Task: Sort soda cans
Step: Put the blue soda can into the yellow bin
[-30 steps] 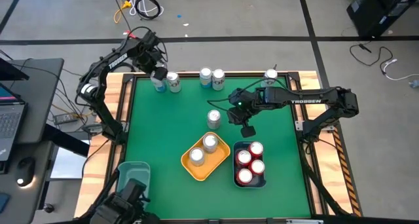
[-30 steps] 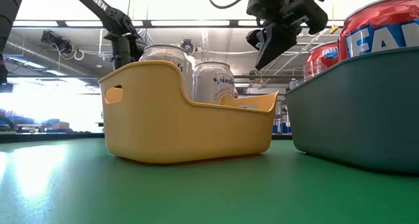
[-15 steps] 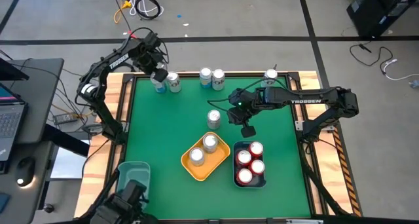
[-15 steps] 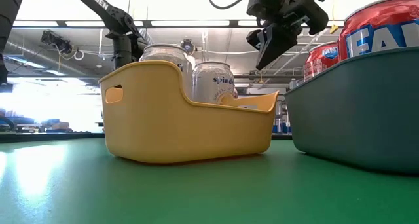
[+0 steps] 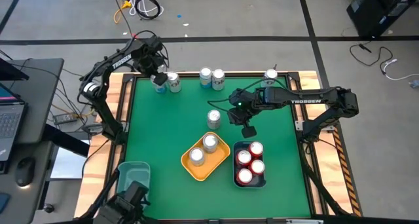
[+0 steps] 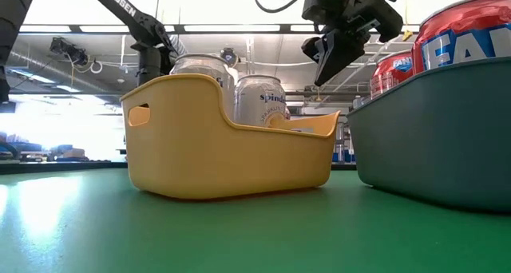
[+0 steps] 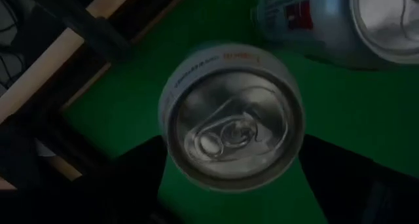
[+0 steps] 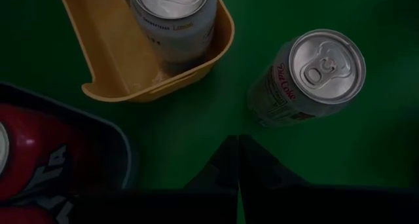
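Silver soda cans stand upright along the far edge: one in the far-left corner (image 5: 159,86), a neighbour (image 5: 173,82), a pair (image 5: 212,77) and one at far right (image 5: 270,75). A Diet Coke can (image 5: 214,118) stands mid-table. Two silver cans (image 5: 209,143) sit in the yellow bin (image 5: 219,164); several red cans (image 5: 250,162) fill the dark teal bin (image 5: 234,175). My left gripper (image 5: 158,80) is open above the corner can (image 7: 232,116), one finger on each side; whether they touch it, I cannot tell. My right gripper (image 5: 247,129) hangs shut above the table, beside the Diet Coke can (image 8: 314,76).
A second, light teal bin (image 5: 134,175) sits on the table's near-left corner. Wooden rails (image 5: 124,93) border the green mat. In the low view the yellow bin (image 6: 231,141) and the dark bin (image 6: 435,133) stand close together, with my right gripper (image 6: 327,61) above them.
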You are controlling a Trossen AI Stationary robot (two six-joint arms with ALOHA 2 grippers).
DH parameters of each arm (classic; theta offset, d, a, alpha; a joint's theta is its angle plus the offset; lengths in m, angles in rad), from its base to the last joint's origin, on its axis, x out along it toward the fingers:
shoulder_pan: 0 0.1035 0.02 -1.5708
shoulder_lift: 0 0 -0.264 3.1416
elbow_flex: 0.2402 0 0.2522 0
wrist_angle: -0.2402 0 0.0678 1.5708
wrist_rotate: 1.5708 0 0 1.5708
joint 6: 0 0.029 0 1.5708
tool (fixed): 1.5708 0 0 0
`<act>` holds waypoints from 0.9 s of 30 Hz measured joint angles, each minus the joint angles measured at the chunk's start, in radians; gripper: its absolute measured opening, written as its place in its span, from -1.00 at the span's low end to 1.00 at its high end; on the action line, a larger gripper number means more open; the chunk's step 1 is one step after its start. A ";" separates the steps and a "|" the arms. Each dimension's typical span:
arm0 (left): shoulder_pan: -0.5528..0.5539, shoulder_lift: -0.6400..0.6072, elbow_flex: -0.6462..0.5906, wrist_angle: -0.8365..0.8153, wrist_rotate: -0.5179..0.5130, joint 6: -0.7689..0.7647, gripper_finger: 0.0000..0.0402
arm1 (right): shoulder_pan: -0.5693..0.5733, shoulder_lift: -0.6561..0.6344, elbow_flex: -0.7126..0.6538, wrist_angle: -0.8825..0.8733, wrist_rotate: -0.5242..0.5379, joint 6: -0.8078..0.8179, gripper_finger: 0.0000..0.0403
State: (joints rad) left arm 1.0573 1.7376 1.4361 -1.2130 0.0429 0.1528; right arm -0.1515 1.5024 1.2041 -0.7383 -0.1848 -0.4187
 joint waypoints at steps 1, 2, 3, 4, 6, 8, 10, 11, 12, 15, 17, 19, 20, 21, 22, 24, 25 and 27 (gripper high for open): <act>0.000 0.005 0.001 0.004 -0.001 0.000 0.75 | 0.000 0.000 0.000 0.000 0.000 0.000 -1.00; 0.000 0.010 0.002 0.006 -0.003 0.000 0.76 | 0.000 0.000 0.000 0.000 0.000 0.000 -1.00; 0.000 0.017 0.002 0.010 -0.007 0.000 0.77 | 0.000 0.000 0.000 0.000 0.000 0.000 -1.00; 0.000 0.025 0.002 0.015 -0.010 0.001 0.77 | 0.000 0.000 0.000 0.000 0.000 0.000 -1.00; 0.000 0.039 0.002 0.032 -0.010 0.001 0.77 | 0.000 0.000 0.000 0.000 0.000 0.000 -1.00; 0.000 0.046 0.004 0.057 -0.010 0.001 0.77 | 0.000 0.000 0.000 -0.001 0.000 0.000 -1.00; 0.000 0.053 0.005 0.083 -0.009 0.001 0.77 | 0.000 0.000 0.000 -0.003 0.000 0.000 -1.00; 0.000 0.055 0.005 0.091 -0.008 0.001 0.77 | 0.000 0.000 0.000 -0.005 0.000 0.000 -1.00; 0.000 0.056 0.005 0.102 -0.006 0.001 0.77 | 0.000 0.000 0.000 -0.008 0.000 0.000 -1.00; 0.000 0.056 0.005 0.125 -0.001 0.000 0.77 | 0.000 0.000 0.000 -0.011 0.000 0.000 -1.00; 0.000 0.056 0.005 0.124 0.000 0.003 0.75 | 0.000 0.000 0.000 -0.011 0.000 0.000 -1.00; 0.000 0.055 0.000 0.125 0.003 0.018 0.71 | 0.000 0.000 0.000 -0.011 0.000 0.000 -1.00; 0.000 0.054 -0.002 0.123 0.003 0.025 0.67 | 0.000 0.000 0.000 -0.011 0.000 0.000 -1.00; 0.000 0.052 -0.008 0.126 0.003 0.030 0.63 | 0.000 0.000 0.000 -0.011 0.000 0.000 -1.00; 0.000 0.050 -0.012 0.126 0.003 0.033 0.59 | 0.000 0.000 0.000 -0.012 0.000 0.000 -1.00; 0.000 0.049 -0.013 0.117 0.003 0.037 0.50 | 0.000 0.000 0.000 -0.012 -0.001 0.000 -1.00; 0.000 0.049 -0.013 0.111 0.003 0.038 0.47 | 0.000 0.000 0.000 -0.012 0.000 0.000 -1.00; 0.000 0.049 -0.005 0.078 0.001 0.038 0.47 | 0.000 0.000 0.000 -0.012 0.000 0.000 -1.00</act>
State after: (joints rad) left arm 1.0573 1.7863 1.4308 -1.1349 0.0442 0.1909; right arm -0.1516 1.5024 1.2041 -0.7502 -0.1852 -0.4183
